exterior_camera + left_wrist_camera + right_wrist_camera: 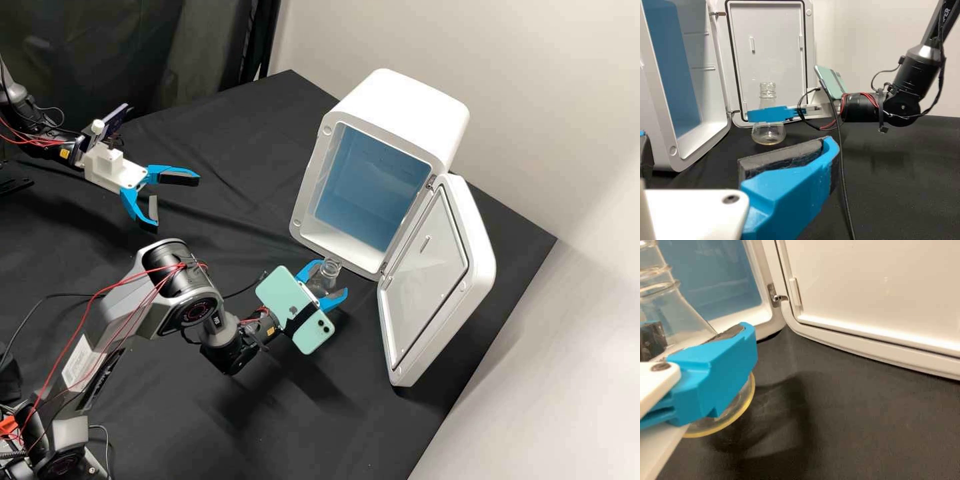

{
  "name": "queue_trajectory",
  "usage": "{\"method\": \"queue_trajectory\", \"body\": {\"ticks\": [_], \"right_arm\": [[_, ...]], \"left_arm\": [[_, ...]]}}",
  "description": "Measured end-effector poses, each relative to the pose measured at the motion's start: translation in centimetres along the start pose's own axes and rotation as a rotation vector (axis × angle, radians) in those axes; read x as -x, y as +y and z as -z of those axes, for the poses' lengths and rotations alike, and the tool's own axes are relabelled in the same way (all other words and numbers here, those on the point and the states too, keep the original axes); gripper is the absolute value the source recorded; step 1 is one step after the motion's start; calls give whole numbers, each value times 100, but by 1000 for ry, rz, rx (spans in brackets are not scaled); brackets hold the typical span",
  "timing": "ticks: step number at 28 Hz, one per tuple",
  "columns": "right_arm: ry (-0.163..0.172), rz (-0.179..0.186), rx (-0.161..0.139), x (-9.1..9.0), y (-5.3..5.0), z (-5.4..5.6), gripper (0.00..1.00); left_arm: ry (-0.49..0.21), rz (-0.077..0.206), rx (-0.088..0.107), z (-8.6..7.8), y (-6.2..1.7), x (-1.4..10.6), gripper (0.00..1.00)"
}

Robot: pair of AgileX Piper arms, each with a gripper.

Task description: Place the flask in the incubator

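Below the incubator (400, 107) mouth at frame centre, my right gripper (330, 280) clasps the flask (329, 268); I should lift it upright over the sill, left gripper (175, 201) spread idle.

Bright, even light from above: the white wall (533, 67) and incubator (407, 107) shell looked well lit with no harsh glare, while the black bench (267, 413) cloth stayed dark and matte. In the right wrist view, a soft-edged shadow spread on the bench beside the flask (680, 320). The high view's far-left background was dim.
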Motion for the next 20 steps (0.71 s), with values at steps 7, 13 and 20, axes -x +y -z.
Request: {"method": "queue_trajectory", "body": {"ticks": [7, 13, 20], "right_arm": [[35, 21, 11, -170, -48, 146, 0], [38, 37, 20, -286, -83, 185, 0], [38, 32, 29, -421, -58, 185, 0]], "left_arm": [[0, 0, 0, 0, 0, 0, 100], [2, -1, 0, 5, 1, 1, 100], [6, -7, -3, 12, 26, 2, 100]]}}
